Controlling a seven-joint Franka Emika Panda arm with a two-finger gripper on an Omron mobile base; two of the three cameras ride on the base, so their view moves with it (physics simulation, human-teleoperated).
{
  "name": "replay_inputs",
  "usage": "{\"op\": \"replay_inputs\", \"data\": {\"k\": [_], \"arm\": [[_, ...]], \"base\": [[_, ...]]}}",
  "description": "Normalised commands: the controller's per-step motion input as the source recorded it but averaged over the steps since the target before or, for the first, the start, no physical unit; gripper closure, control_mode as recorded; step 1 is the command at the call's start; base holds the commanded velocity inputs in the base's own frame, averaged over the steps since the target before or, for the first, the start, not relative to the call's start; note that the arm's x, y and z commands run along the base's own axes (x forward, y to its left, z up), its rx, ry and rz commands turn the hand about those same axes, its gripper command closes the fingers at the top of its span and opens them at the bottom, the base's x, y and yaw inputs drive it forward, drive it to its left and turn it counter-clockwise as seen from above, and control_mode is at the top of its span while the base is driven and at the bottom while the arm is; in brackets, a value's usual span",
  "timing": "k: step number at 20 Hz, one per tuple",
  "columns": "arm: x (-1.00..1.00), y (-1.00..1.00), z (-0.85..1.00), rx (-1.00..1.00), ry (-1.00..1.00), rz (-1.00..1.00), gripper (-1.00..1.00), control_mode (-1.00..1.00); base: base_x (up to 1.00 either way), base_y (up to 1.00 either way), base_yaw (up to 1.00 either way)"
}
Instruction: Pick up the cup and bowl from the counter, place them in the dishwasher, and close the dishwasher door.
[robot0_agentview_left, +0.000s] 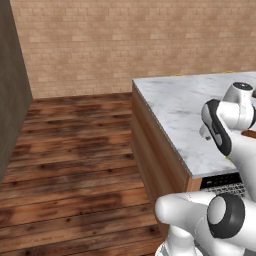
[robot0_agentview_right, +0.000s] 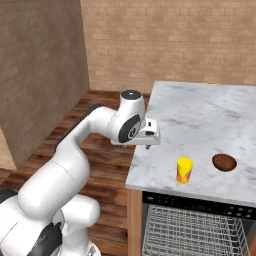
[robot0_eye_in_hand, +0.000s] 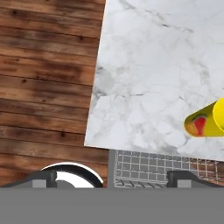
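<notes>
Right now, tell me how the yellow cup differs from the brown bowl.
The bright yellow cup with the orange-red patch stands tall and narrow; the reddish-brown rounded bowl sits low and wide. The cup is nearer the counter's front edge. Both rest on the white marble counter, untouched.

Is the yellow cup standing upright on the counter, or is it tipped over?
Upright: the cup stands on its base on the counter, near the front edge.

Tan brick walls (robot0_agentview_left: 80, 45) surround a dark wooden plank floor (robot0_agentview_left: 70, 170)
</notes>
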Motion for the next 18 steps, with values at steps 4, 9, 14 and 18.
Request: {"op": "replay_inputs", "data": {"k": [4,9,14,18], "arm": [[0.04,-0.37,-0.23,0.0,0.0,0.0,-1.0,-1.0],[0.16,-0.38,-0.25,0.0,0.0,0.0,-1.0,-1.0],[0.28,-0.33,-0.27,0.0,0.0,0.0,-1.0,-1.0],[0.25,-0.31,-0.23,0.0,0.0,0.0,-1.0,-1.0]], "base": [[0.0,0.0,0.0],[0.0,0.0,0.0],[0.0,0.0,0.0],[0.0,0.0,0.0]]}}
